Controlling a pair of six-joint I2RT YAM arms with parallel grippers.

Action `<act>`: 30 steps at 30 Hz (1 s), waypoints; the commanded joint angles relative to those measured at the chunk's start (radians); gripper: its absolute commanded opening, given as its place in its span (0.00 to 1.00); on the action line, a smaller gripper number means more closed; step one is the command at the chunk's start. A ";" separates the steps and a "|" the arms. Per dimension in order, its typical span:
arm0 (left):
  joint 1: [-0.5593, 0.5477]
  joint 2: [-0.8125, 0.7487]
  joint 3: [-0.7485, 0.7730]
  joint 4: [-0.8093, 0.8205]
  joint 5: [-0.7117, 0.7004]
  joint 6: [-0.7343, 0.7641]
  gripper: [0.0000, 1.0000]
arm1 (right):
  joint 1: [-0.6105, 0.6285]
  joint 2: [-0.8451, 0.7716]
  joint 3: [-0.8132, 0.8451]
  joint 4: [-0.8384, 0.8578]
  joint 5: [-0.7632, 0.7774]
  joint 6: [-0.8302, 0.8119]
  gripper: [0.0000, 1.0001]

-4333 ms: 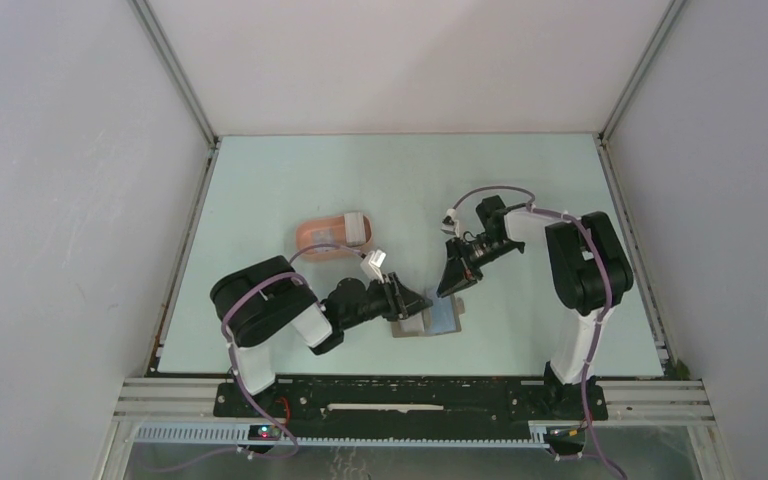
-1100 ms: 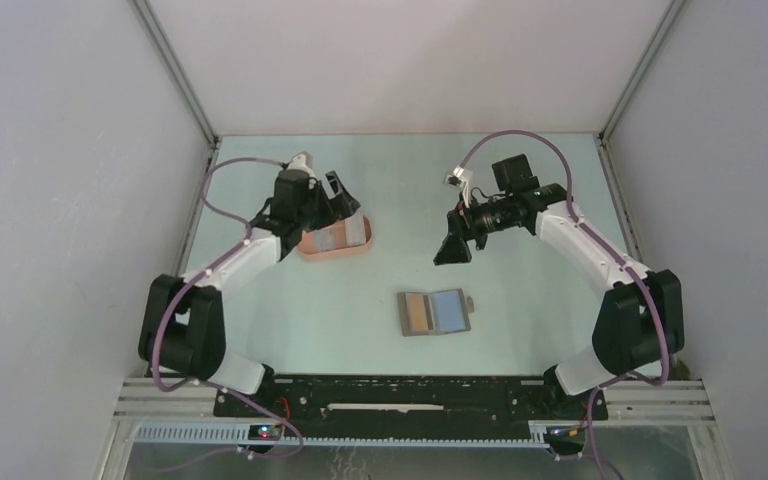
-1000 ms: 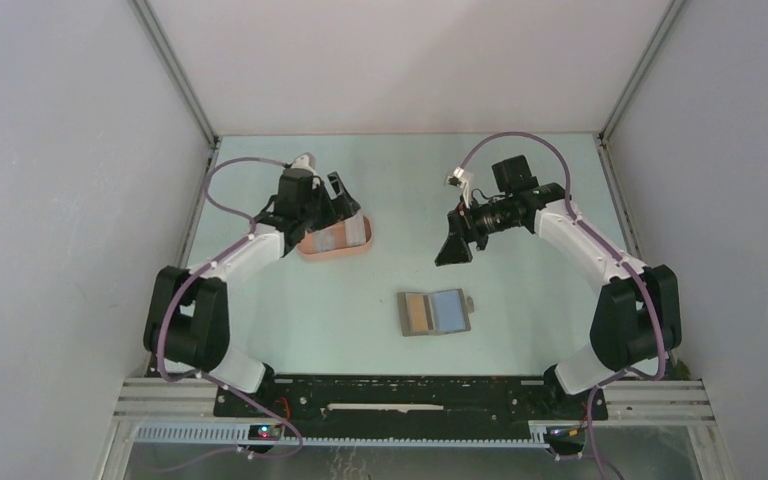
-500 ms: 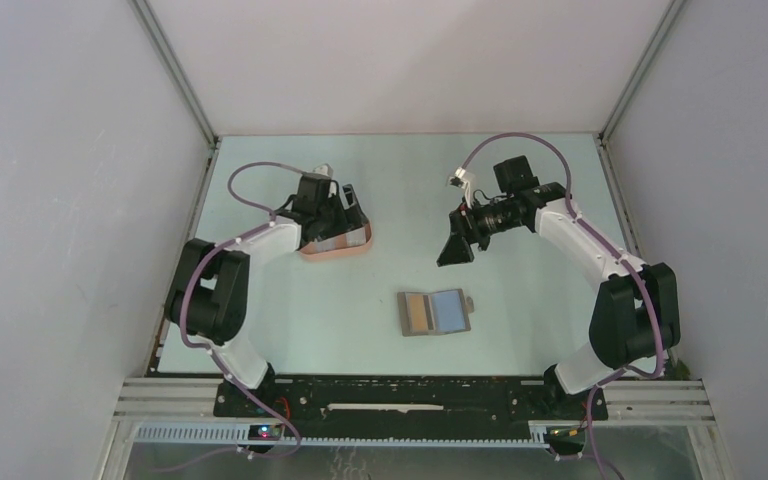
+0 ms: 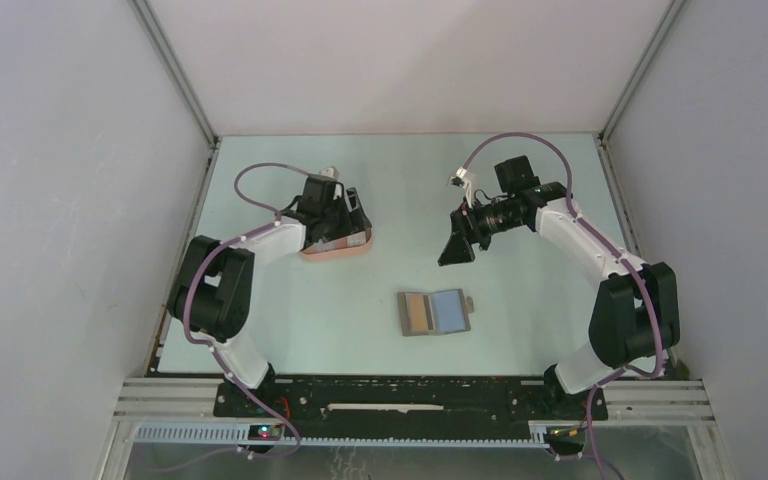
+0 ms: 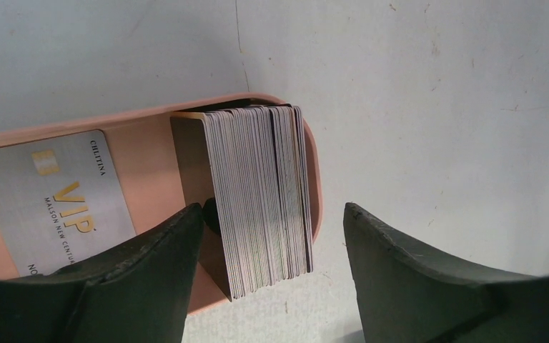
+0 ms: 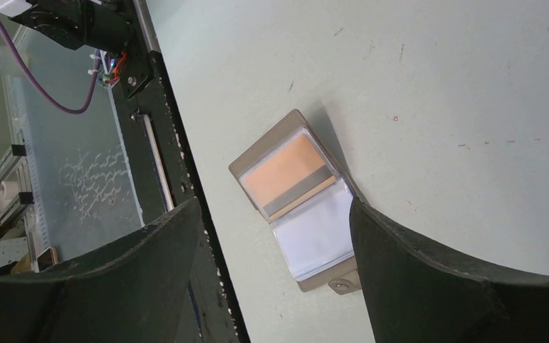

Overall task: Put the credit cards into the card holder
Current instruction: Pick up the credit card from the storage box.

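Note:
The salmon-pink card holder (image 5: 340, 248) lies at the back left of the table. In the left wrist view its rim (image 6: 114, 123) encloses a thick stack of credit cards (image 6: 257, 196) standing on edge and a silver VIP card (image 6: 50, 204) lying flat. My left gripper (image 6: 271, 213) hangs over that end, open, one finger on each side of the stack and not touching it. The grey wallet (image 7: 329, 282) lies open mid-table with an orange striped card (image 7: 286, 171) and a pale blue card (image 7: 314, 236) in its sleeves. My right gripper (image 7: 273, 207) is open and empty, high above it.
The wallet (image 5: 435, 333) sits near the front middle, between the two arms. The black base rail (image 7: 164, 157) runs along the table's near edge. White walls close in the left, right and back sides.
My left gripper has moved left and back over the holder's end and its jaws have opened wider; the left elbow has swung outward. The right gripper has risen, turned and opened wide.

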 commanded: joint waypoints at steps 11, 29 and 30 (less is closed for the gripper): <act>-0.009 -0.015 0.081 0.012 0.028 0.010 0.71 | -0.011 -0.006 0.042 -0.023 -0.026 -0.029 0.84; -0.005 0.046 0.140 -0.048 0.001 0.041 0.76 | -0.024 -0.010 0.042 -0.028 -0.034 -0.034 0.84; -0.004 0.049 0.141 -0.051 0.001 0.041 0.76 | -0.024 -0.010 0.042 -0.028 -0.035 -0.034 0.84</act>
